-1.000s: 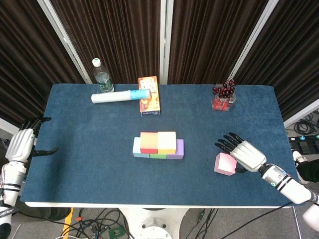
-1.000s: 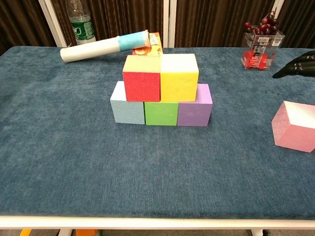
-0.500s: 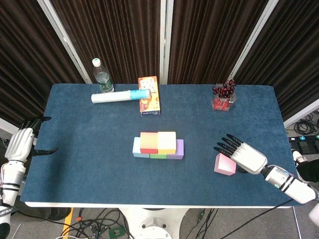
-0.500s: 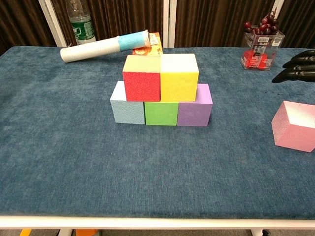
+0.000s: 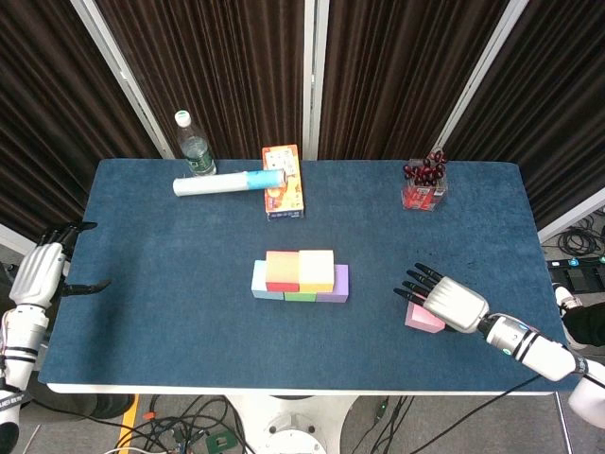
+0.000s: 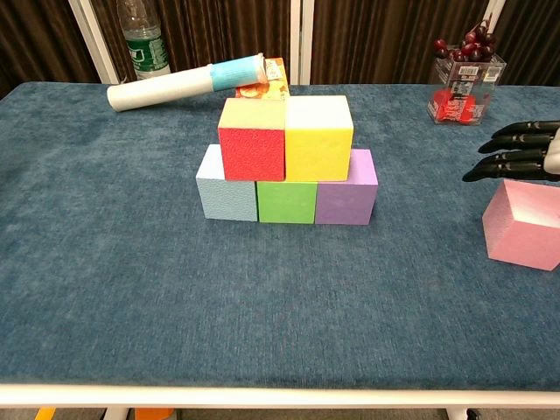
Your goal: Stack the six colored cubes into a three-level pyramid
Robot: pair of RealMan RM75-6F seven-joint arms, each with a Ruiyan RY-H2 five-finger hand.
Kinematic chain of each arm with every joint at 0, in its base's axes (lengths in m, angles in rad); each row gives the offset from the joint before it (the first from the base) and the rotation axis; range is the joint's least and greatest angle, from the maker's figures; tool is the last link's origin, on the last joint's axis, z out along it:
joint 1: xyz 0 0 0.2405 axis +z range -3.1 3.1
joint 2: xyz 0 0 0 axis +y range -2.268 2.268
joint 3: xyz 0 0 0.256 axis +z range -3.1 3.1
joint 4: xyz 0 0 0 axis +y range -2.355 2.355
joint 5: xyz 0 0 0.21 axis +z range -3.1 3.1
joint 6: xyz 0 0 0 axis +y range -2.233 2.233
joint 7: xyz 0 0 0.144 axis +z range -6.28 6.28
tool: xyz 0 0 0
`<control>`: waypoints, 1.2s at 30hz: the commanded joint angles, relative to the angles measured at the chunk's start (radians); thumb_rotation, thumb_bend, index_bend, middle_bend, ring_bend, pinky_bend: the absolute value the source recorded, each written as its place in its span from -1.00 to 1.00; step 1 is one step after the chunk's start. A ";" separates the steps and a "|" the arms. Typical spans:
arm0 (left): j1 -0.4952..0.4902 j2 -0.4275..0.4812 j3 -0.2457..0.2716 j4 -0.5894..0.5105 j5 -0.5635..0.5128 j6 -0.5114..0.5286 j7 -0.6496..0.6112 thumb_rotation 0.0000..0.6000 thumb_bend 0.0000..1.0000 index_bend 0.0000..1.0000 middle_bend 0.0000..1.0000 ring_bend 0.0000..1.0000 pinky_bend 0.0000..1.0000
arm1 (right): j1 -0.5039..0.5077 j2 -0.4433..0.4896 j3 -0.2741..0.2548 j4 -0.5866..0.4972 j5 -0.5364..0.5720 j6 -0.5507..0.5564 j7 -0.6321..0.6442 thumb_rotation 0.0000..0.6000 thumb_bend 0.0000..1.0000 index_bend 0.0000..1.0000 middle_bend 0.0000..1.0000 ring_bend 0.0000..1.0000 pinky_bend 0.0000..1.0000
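Chest view: 2 levels done, red cube (image 6: 252, 139) & yellow cube (image 6: 318, 136) on the base row; pink cube (image 6: 523, 224) on table w/ right hand (image 6: 518, 150) spread above it, holding nothing; top cube left

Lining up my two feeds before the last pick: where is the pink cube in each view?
Head view: pink cube lower right, partly under the right hand.
Chest view: pink cube at the right edge, the hand's fingertips just above it.
Shared landmark: the purple cube at the stack's right end.
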 commanded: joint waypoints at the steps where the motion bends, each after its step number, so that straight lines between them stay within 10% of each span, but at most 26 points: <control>1: 0.001 -0.001 0.001 0.005 0.001 -0.003 -0.007 1.00 -0.88 -0.62 -0.68 -0.85 -0.88 | 0.006 -0.019 0.006 0.002 0.011 0.025 0.052 1.00 -0.75 -0.54 -0.40 -0.89 -1.00; 10: 0.001 -0.010 0.004 0.022 0.008 -0.010 -0.029 1.00 -0.88 -0.62 -0.68 -0.85 -0.88 | -0.019 -0.061 0.104 -0.034 0.180 0.047 0.151 1.00 -0.65 -0.10 0.01 -0.65 -0.95; 22: 0.004 -0.009 0.007 0.028 0.022 -0.008 -0.043 1.00 -0.88 -0.62 -0.68 -0.85 -0.88 | 0.061 -0.184 0.327 -0.202 0.590 -0.235 -0.206 1.00 -0.66 -0.34 -0.06 -0.68 -1.00; 36: 0.000 -0.021 0.008 0.058 0.025 -0.020 -0.066 1.00 -0.88 -0.62 -0.68 -0.85 -0.88 | 0.119 -0.240 0.370 -0.312 0.902 -0.368 -0.488 1.00 -0.79 -0.96 -0.54 -0.96 -1.00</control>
